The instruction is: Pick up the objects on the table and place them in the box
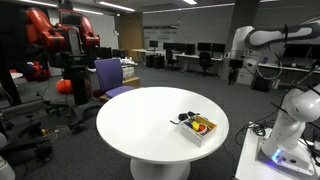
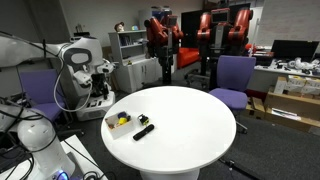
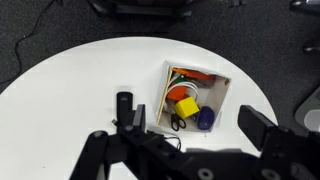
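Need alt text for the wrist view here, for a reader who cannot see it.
Looking down on a round white table, an open cream box holds orange, yellow and purple items, with a dark remote-like object lying just beside it on the tabletop. The tool fills the lower edge, open and holding nothing.

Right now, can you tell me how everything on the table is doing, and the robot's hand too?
box: open on top, sitting on the table, with colourful things inside.
dark object: lying flat on the table, beside the box, not in it.
end effector: up above the table, holding nothing, fingers spread apart.
table: upright, white top mostly bare.
purple chair: standing behind the table, nobody in it.
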Available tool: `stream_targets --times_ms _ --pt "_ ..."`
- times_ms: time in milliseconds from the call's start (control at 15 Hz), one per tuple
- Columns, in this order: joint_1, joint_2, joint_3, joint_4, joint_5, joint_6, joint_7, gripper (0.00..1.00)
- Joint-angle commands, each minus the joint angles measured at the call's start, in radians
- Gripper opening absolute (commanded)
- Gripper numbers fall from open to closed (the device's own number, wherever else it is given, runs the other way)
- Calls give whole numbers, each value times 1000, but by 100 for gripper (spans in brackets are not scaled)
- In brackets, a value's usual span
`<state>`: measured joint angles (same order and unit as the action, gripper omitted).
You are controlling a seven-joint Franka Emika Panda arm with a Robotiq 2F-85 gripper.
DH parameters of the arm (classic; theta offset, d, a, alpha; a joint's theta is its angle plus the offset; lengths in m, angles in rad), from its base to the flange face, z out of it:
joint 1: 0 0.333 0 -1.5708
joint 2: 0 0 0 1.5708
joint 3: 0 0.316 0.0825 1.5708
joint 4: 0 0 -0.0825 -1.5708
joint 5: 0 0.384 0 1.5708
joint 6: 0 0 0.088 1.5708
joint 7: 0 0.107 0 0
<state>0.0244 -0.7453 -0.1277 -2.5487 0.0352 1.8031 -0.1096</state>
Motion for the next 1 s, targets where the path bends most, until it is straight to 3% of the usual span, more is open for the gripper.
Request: stream_targets --times_ms 0,333,933 --pt "-15 42 3 34 13 -3 -23 100" --pt "-26 182 -42 111 20 56 -41 100" --pt "-69 522 -64 225 8 346 -38 100"
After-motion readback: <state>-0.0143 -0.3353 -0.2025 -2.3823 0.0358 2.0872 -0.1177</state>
